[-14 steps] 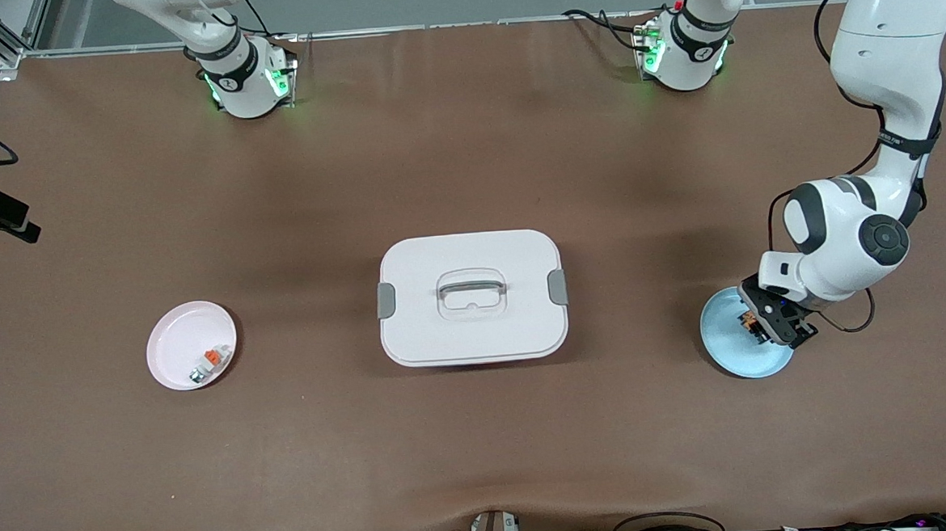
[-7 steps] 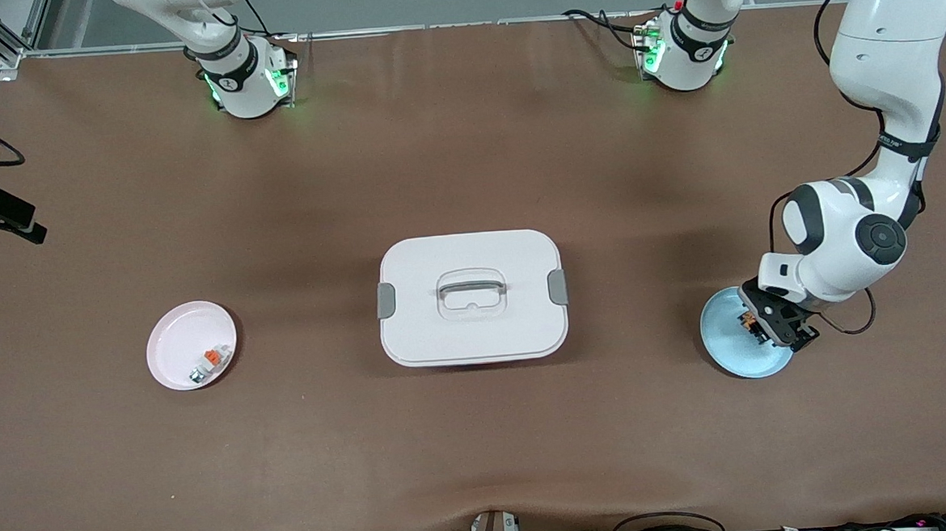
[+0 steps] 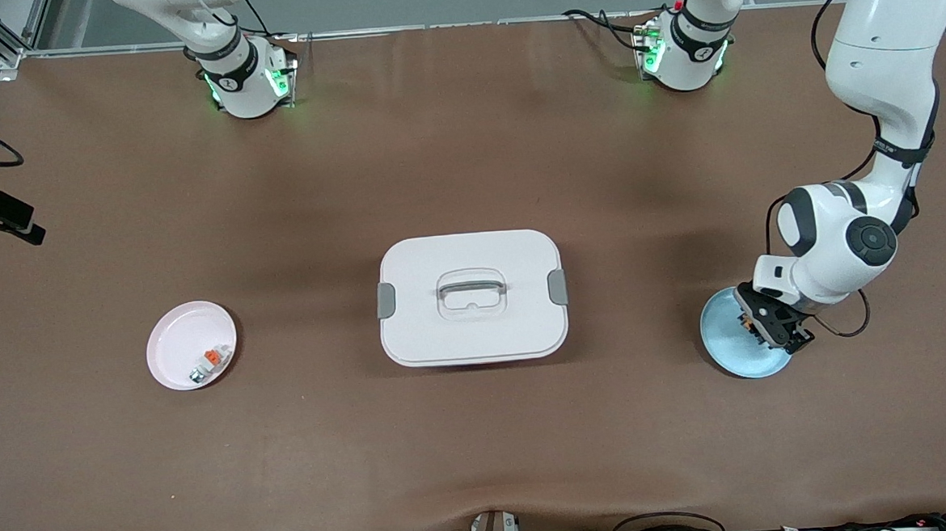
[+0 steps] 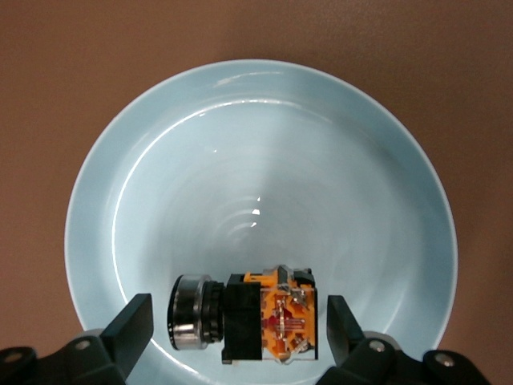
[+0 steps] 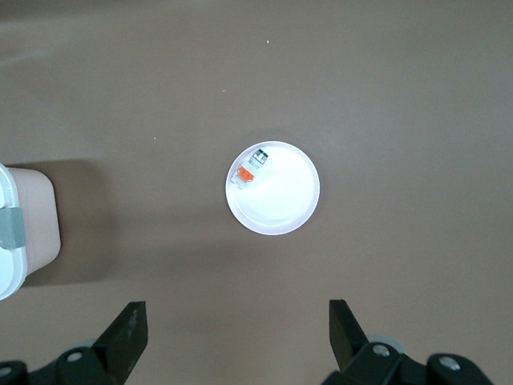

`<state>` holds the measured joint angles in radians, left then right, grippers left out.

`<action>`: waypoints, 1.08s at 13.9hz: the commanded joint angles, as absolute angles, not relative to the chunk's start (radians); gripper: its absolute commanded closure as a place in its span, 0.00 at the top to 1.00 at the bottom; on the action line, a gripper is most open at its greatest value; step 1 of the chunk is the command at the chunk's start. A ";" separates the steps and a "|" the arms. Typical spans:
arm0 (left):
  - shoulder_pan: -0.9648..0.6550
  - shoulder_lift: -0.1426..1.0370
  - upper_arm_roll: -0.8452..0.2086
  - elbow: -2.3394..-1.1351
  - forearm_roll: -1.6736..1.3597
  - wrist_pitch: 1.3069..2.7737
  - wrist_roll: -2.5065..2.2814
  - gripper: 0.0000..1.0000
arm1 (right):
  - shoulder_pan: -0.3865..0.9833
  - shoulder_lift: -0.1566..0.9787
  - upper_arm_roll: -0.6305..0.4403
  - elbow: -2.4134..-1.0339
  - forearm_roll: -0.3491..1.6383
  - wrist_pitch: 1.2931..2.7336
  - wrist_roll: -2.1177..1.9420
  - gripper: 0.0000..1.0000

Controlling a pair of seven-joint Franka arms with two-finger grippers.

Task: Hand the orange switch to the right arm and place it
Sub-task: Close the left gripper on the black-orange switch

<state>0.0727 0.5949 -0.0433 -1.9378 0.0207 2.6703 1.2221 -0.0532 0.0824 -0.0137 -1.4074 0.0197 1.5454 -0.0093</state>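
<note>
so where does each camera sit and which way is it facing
Front view: high across the table, facing both arms; left claw low over the blue plate, white box mid-table.
Left wrist view: straight down on the orange switch in that plate, fingertips flanking.
Right wrist view: high above the pink plate, right claw open.
Shared: the pink plate, front and right wrist.

From my seat the front view is bright and even, lit from overhead. The white box (image 3: 471,298) throws a soft dark shadow on the brown table (image 3: 482,435) just around its edges, and pale sheen streaks the table near the arm bases (image 3: 246,83). In the left wrist view a small white glint sits on the blue plate (image 4: 160,160), which shows faint rings of reflection (crisp there). The right wrist view is duller and greyer, with the white plate (image 5: 280,204) nearly washed out.
</note>
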 commanded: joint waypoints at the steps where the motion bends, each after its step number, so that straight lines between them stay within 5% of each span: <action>1: 0.069 0.606 -0.043 -1.927 0.038 2.686 1.230 0.37 | -0.049 0.077 -0.015 -1.408 0.020 1.546 -0.003 1.00; 3: 0.069 0.601 -0.043 -1.930 0.038 2.686 1.232 0.07 | -0.048 0.078 -0.015 -1.405 0.018 1.537 -0.008 1.00; 4: 0.069 0.592 -0.044 -1.931 0.038 2.684 1.232 0.00 | -0.048 0.080 -0.015 -1.405 0.020 1.537 -0.006 1.00; 9: 0.083 0.511 -0.115 -1.921 0.011 2.643 1.223 0.00 | -0.058 0.087 -0.018 -1.407 0.018 1.536 -0.008 1.00; 15: 0.075 0.434 -0.228 -1.721 -0.067 2.318 1.206 0.00 | -0.048 0.094 -0.018 -1.407 0.014 1.534 -0.003 1.00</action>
